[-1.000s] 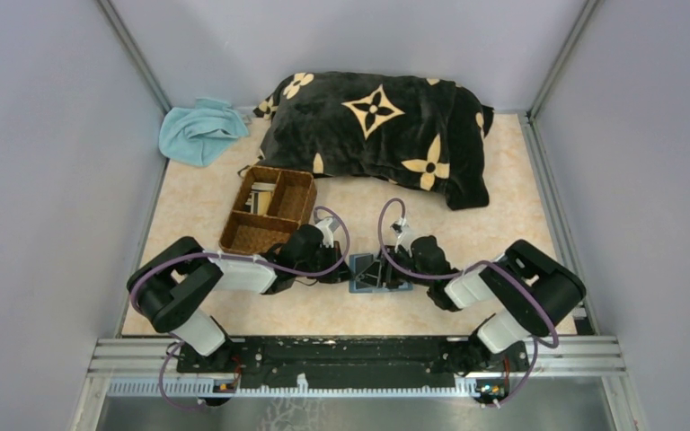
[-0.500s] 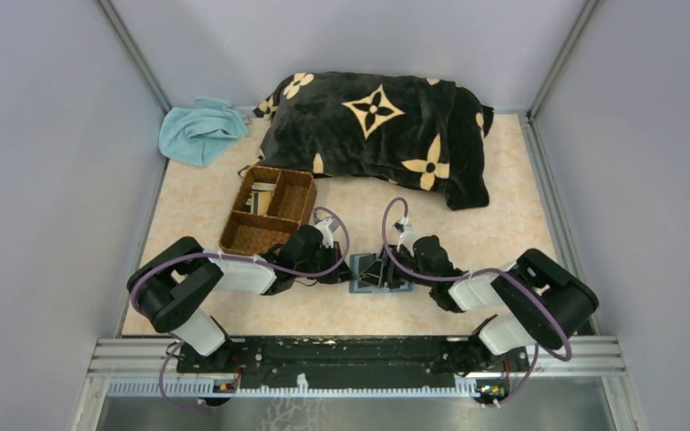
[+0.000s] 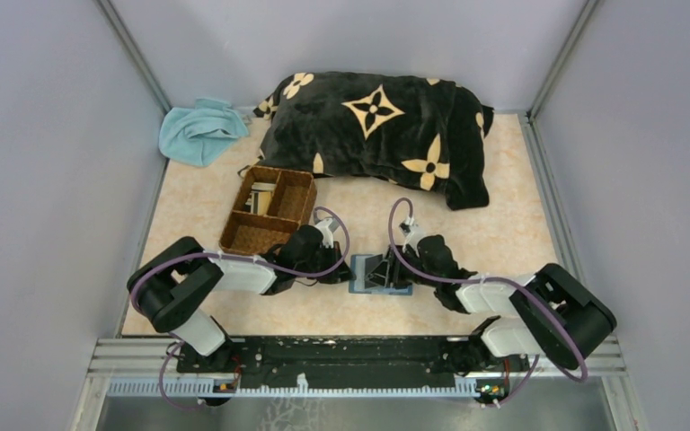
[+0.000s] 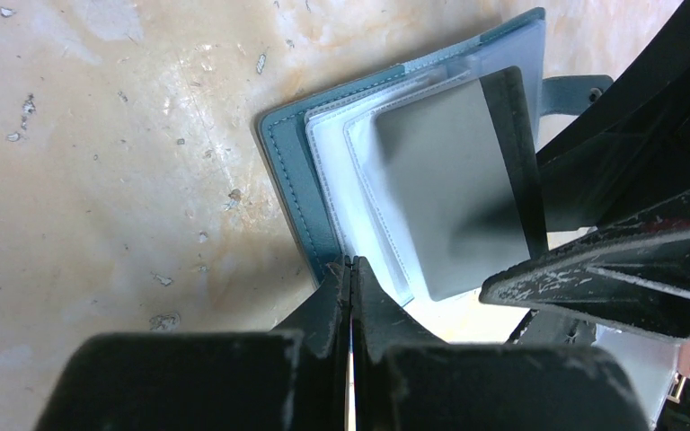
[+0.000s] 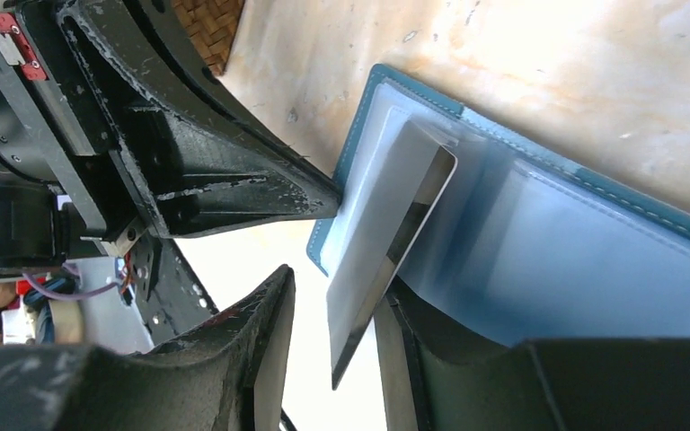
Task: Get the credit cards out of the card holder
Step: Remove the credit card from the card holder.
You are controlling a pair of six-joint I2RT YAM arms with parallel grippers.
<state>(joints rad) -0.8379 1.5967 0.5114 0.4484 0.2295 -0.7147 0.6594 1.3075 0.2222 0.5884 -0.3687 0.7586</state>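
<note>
A: Whereabouts of the card holder (image 3: 380, 275)?
B: Lower centre of the overhead view, spread open on the table (image 3: 503, 180) between both arms
A: Left gripper (image 4: 350, 269)?
B: Fully closed, tips down on the teal cover's edge; hard to tell whether pinching or only pressing
A: Right gripper (image 5: 334, 285)?
B: Partly open, straddling a grey card (image 5: 395, 224) half out of its clear sleeve (image 5: 521, 260), not yet clamped
A: Progress?
B: Midway at best, with that card yet to come free; contents of other sleeves unclear, likewise of the woven tray (image 3: 234, 235) at upper left
</note>
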